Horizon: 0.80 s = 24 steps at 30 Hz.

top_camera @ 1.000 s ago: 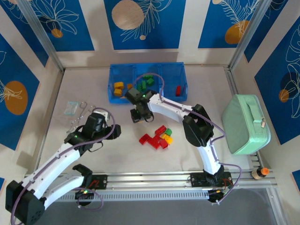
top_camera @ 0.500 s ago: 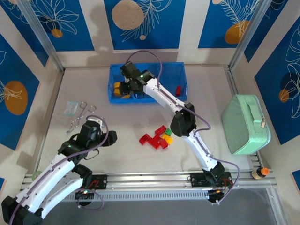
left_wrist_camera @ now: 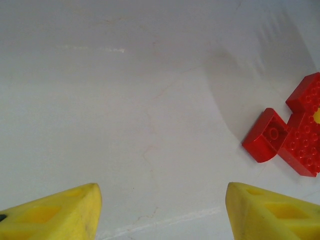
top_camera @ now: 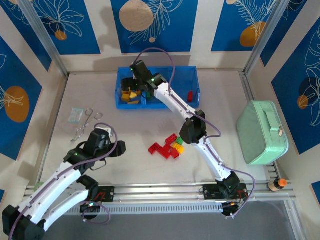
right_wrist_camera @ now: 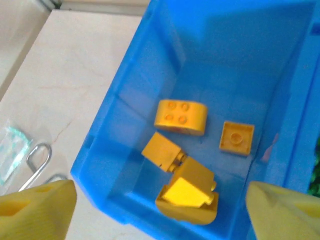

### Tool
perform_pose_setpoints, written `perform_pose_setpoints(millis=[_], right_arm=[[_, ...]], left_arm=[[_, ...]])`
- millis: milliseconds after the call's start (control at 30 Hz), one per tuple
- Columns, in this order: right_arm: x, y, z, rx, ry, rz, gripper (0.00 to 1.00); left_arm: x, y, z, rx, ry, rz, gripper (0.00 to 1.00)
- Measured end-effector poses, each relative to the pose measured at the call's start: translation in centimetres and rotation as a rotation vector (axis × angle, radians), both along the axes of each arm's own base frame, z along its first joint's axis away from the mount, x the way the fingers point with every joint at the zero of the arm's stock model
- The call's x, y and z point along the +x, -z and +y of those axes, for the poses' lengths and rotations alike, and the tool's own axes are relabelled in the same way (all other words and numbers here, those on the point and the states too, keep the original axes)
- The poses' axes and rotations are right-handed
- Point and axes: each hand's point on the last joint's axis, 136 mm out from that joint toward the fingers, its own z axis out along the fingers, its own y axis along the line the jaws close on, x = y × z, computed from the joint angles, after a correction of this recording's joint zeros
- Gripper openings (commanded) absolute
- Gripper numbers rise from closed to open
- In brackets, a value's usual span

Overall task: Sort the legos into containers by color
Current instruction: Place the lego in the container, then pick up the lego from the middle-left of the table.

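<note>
around: mint-green case (top_camera: pixel 262 131) at the table's right edge, well apart from the rest. Clear packet (top_camera: pixel 76 115) and wire clips (top_camera: pixel 79 133) on bare table left of the tray.
in the way: right arm (top_camera: pixel 172 104) lies diagonally across the blue tray (top_camera: pixel 186 77) and hides most of the middle compartment in the top view. Its purple cable (top_camera: pixel 155 48) arcs over the back wall.
right arm pose: stretched far forward, elbow just beside the loose legos, wrist pitched down over the left compartment.
right gripper (top_camera: pixel 129 84): jaws wide, nothing between them. Wrist view has one yellow fingertip in each lower corner, bin floor between.
left arm (top_camera: pixel 60 180) pose: folded low at near left, wrist aimed right toward the loose pile.
left gripper (top_camera: pixel 116 147): parted, empty, over bare table.
in tray: yellow-orange bricks (right_wrist_camera: pixel 180 117) in the left compartment, four or five, some bunched at the near wall. One red brick (top_camera: pixel 190 95) in the right compartment.
loose legos (top_camera: pixel 167 146): tight cluster mid-table, mostly red, one green, one yellow, touching.
materials: tray is glossy opaque plastic. Bricks are hard and studded, one with rounded ends, one wedge. Table is matte and pale with hairline marks. Fingers are yellow plastic with recessed pockets.
</note>
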Motion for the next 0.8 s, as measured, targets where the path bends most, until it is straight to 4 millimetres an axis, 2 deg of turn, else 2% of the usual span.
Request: perform_pose_setpoints(millis=[133,233,333,467,567,667,800], right_arm=[[0.0,-0.8,-0.9,-0.02,0.03,-0.013,0.92],[-1.0,-2.0,-2.3,-0.048,0.053,-0.004,0.92],[-3.0,-4.1,-4.3,-0.069,0.068,0.001,0.92],[-7.1,-6.7,-8.2,-0.063,0.083,-0.007,0.92],[-10.1,-7.5,-11.6,-0.036,0.106,-0.011,0.92],[-12.6,-6.4,-15.1,-0.028,0.141,0.006,0.92],[-16.0,-1.7,-20.1,-0.068,0.213,0.084,0.92]], left_arm=[[0.0,0.2,-0.8,0.016,0.029,0.028,0.67],[0.1,0.0,-1.9,0.021,0.069,0.036,0.67],[0.3,-0.1,-3.6,0.032,0.133,0.036,0.68],[0.4,0.5,-6.5,0.07,0.24,0.059,0.69],[0.5,1.2,-9.2,0.091,0.328,0.073,0.7],[0.8,2.3,-11.4,0.1,0.391,0.092,0.7],[1.5,4.2,-13.2,0.128,0.45,0.124,0.69]])
